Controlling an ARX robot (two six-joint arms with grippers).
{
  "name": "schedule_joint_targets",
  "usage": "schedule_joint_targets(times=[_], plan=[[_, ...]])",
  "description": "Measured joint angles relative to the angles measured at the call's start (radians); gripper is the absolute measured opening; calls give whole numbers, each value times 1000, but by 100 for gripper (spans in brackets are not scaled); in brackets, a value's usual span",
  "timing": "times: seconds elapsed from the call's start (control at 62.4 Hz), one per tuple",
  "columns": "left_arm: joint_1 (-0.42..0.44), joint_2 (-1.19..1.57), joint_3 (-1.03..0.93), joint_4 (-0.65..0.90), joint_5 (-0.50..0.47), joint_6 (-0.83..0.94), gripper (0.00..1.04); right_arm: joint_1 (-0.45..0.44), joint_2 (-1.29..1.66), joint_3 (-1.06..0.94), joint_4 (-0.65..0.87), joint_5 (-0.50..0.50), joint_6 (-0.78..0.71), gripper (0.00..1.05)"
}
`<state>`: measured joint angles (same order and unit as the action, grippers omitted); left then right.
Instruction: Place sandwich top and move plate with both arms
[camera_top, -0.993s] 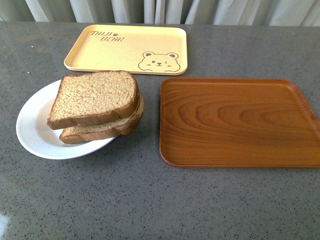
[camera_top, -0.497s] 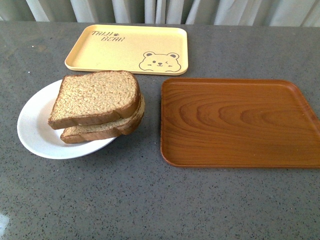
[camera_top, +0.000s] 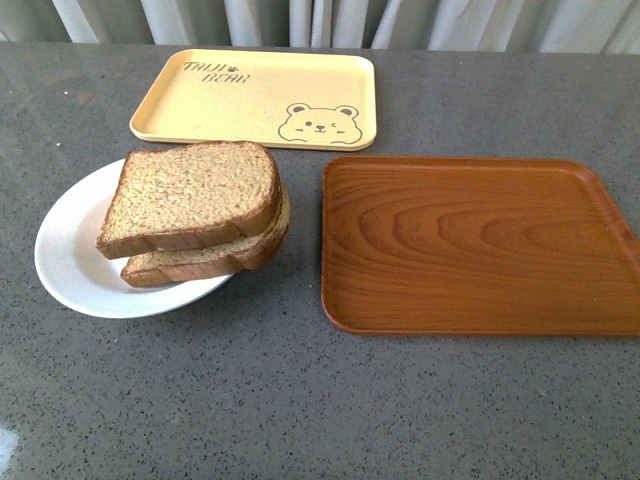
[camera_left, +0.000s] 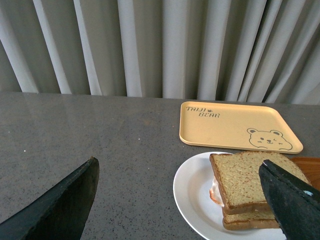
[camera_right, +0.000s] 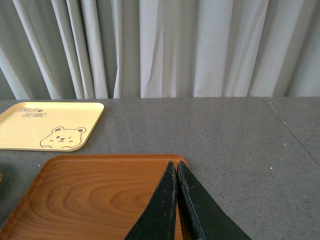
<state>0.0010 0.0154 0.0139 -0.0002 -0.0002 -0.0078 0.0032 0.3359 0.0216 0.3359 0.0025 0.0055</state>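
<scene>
Clearly the round white plate (camera_top: 65, 250) carrying the speckled brown bread slice (camera_top: 190, 195) lies nearer the wide-spread left gripper (camera_left: 177, 164) than the pressed-together right gripper (camera_right: 176, 163).

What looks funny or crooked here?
The sandwich top sits twisted on the lower slice, so their edges don't line up. The stack also crowds the plate's right side instead of its middle. Nothing is spilled.
</scene>
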Motion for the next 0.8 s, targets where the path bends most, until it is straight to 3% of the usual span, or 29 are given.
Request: schedule_joint_targets(times=[0.561,0.657,0.801], plan=[[0,0,0,0,0,0,96,0,-164,0,-164,0,0,2],[0,0,0,0,0,0,96,0,-293,0,-321,-1,0,2],[0,0,0,0,0,0,96,0,-327,0,-333,-2,0,2]])
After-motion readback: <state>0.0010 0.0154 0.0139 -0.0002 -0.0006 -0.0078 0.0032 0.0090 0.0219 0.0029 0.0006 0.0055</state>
